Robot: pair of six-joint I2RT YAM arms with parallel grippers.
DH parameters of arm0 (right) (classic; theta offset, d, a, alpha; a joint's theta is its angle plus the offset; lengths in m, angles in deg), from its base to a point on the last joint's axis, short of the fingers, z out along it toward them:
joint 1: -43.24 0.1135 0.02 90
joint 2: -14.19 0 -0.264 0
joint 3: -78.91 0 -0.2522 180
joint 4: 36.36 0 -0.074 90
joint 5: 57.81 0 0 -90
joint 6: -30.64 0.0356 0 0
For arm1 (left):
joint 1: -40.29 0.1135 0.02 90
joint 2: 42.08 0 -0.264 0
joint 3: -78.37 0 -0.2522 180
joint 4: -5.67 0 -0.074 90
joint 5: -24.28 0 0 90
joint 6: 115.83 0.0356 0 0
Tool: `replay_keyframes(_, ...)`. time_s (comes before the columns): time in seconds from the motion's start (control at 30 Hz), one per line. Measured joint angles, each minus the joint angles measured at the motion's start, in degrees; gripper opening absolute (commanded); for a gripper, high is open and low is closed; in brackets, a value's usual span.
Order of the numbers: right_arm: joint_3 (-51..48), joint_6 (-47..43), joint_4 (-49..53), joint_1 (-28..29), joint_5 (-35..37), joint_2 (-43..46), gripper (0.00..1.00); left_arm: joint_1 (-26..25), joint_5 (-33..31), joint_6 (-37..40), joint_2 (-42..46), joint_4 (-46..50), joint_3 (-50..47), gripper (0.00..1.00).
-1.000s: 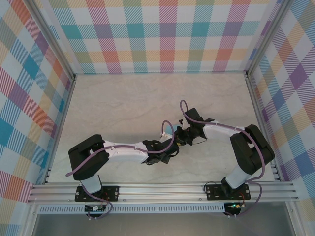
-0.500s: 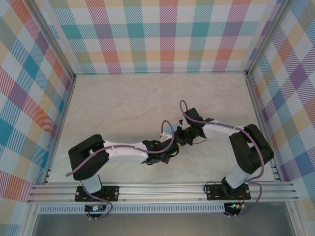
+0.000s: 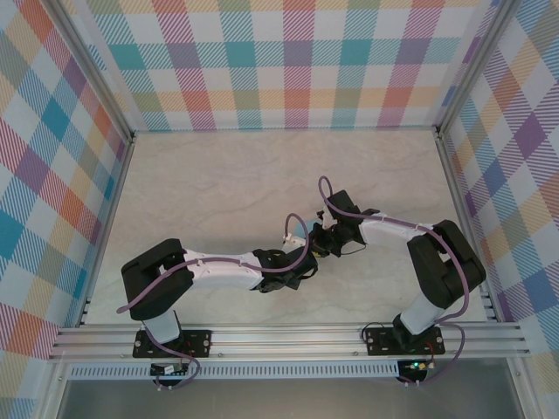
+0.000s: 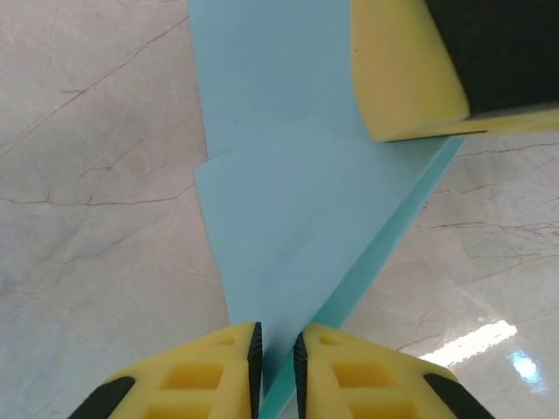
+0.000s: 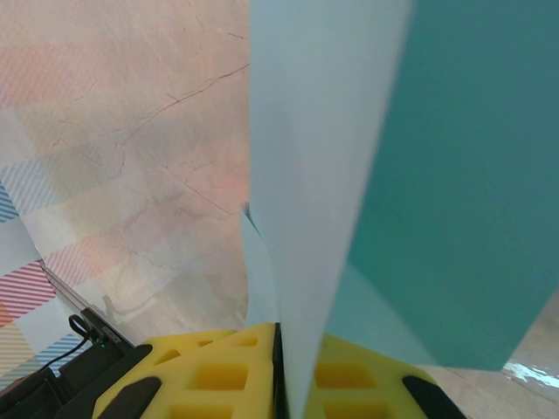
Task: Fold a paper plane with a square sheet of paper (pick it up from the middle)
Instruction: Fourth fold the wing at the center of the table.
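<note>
Currently both arms meet mid-counter (image 3: 218,183), wrists nose to nose. State: the left gripper (image 4: 277,347) is closing onto the paper plane (image 4: 297,218), jaws still slightly open around the paper. The right gripper (image 5: 293,349) is clamped on the paper, which rises straight out from between its fingers. From the left wrist, a yellow pad (image 4: 406,78) of the right gripper sits on the far end of the same strip.

Key relation: the paper plane spans gripper to gripper, and by the look of it hangs clear of the counter. Long axis runs along the line joining the two grips, so straight ahead from each wrist camera. Neither arm is nearer; each owns one end.

Orientation: the shape tapers toward the left gripper and widens toward the right one, so my read is that the narrow end points at the left arm. Can't confirm a true nose tip, it's buried in the jaws. A fold edge crosses the upper face partway along, and one long side shows darker teal.

Judgement: folding is well along, but I can't call it a finished dart. The next move wants both grips collinear with that axis. Any twist or pull-apart risks a skewed crease or a tear.
</note>
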Motion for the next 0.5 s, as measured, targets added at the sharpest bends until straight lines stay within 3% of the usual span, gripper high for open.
replay_keyframes(0.33, 0.13, 0.00, 0.07, 0.28, 0.00, -0.20, 0.14, 0.02, 0.66, -0.61, 0.04, -0.55, -0.94, 0.14)
replay_keyframes(0.5, 0.76, -0.07, 0.46, 0.48, 0.00, -0.70, 0.24, 0.13, 1.90, -1.77, 0.59, -2.45, -2.54, 0.00)
